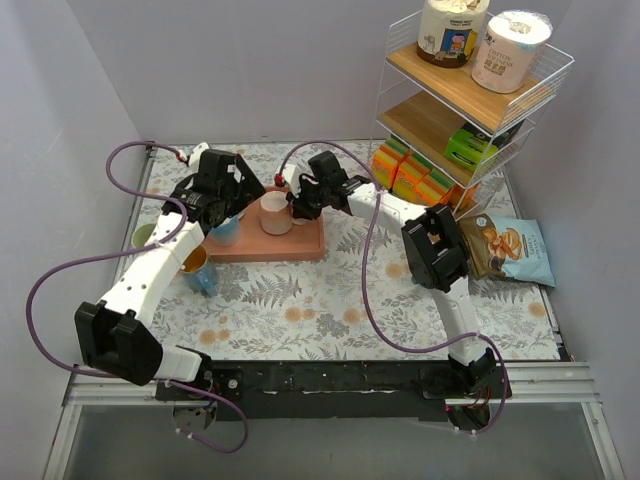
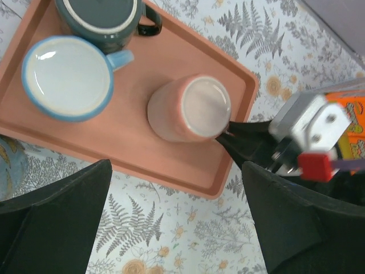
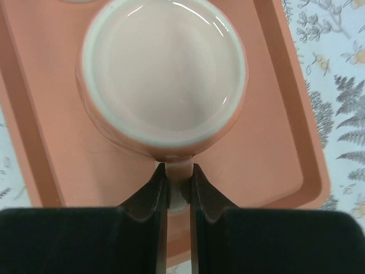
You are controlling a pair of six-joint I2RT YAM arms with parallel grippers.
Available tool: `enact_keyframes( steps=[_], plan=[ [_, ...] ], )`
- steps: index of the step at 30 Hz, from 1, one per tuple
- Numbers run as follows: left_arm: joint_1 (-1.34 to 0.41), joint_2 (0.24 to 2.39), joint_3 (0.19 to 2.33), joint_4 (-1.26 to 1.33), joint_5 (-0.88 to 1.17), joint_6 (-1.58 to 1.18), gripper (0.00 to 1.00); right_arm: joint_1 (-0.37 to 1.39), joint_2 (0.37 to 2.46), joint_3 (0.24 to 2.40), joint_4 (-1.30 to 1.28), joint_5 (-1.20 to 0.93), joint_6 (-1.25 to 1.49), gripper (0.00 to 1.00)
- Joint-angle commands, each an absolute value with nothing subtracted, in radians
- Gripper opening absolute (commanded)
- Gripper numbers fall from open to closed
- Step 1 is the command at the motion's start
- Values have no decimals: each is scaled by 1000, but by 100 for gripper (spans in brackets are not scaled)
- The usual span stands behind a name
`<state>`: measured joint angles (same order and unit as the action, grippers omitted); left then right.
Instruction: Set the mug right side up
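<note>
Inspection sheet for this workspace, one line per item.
Surface: fern-print table cover carrying a pink tray.
Job's things: pink mug on the tray, mouth facing down, handle pinched by the right gripper.
Clutter: light blue mug and dark teal mug on the tray; yellow-lined cup and green cup off it; snack bag.
Grippers: left gripper open and empty over the tray edge; right gripper shut on the handle.
Cables: purple cables loop over the table.
Surroundings: wire shelf stocked with a jar, paper roll and boxes; plain walls.
</note>
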<state>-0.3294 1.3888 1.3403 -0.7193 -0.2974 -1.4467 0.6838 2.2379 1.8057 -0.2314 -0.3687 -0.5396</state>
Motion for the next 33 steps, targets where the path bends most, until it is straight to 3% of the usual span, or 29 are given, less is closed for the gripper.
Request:
enact_keyframes(
  steps=[1,8,15,20,27,33],
  plan=[
    [-325,1287,1258,-655,-206,-1421,98,655,2154,1816,-221,-477,-250,1],
    [-325,1141,1071,-519,-20,-1410,98,631,2085,1712,-132,-618,118,1],
    [-325,1049,943,-411,155,-1439,98,565,1997,1485,341,-785,707,1],
    [-325,1054,920,-335,259,-1460,96,561,1971,1480,520,-782,1043,1],
    [-324,1091,899,-172,359,-1552,80,566,1944,1378,986,-687,1500,1],
    [-324,1123,911,27,383,-1627,72,571,1898,1364,1068,-673,1641,1]
  ],
)
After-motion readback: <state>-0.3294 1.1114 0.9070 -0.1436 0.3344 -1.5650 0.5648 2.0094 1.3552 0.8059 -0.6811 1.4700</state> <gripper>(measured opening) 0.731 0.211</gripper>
